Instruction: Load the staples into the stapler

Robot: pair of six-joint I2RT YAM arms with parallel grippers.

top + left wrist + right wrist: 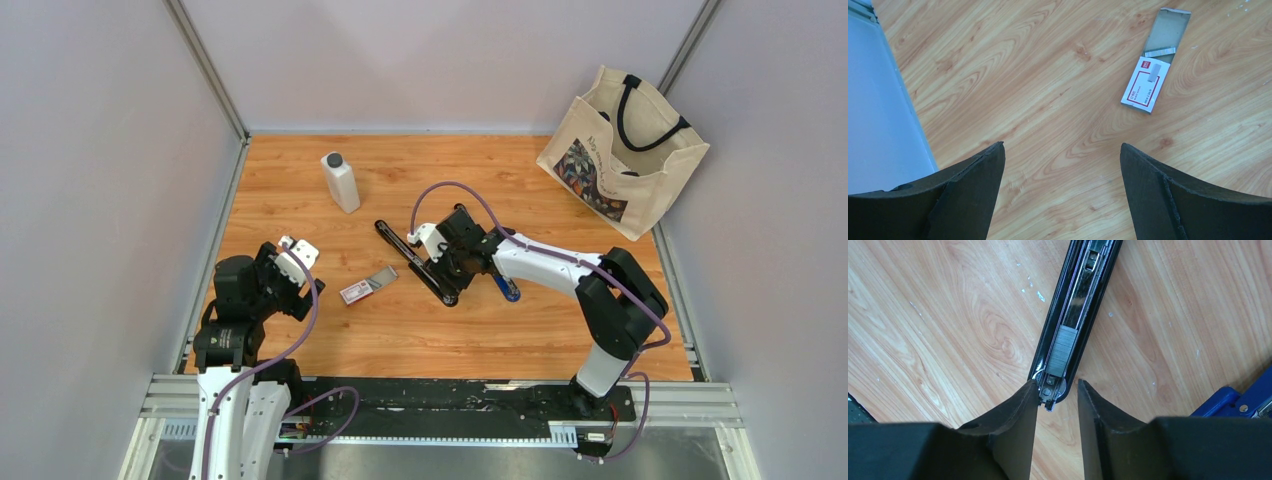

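The stapler lies opened out on the wooden table, its black magazine arm running away from the camera. A strip of metal staples sits in its channel. A separate blue tool shows at the right edge of the right wrist view. My right gripper is narrowly open at the magazine's near end, and its left fingertip touches that end. The white-and-red staples box, grey tray slid out, lies to the left. My left gripper is wide open and empty.
A white bottle stands at the back left of the table. A canvas tote bag leans at the back right corner. Grey walls close in both sides, and a metal rail runs along the near edge.
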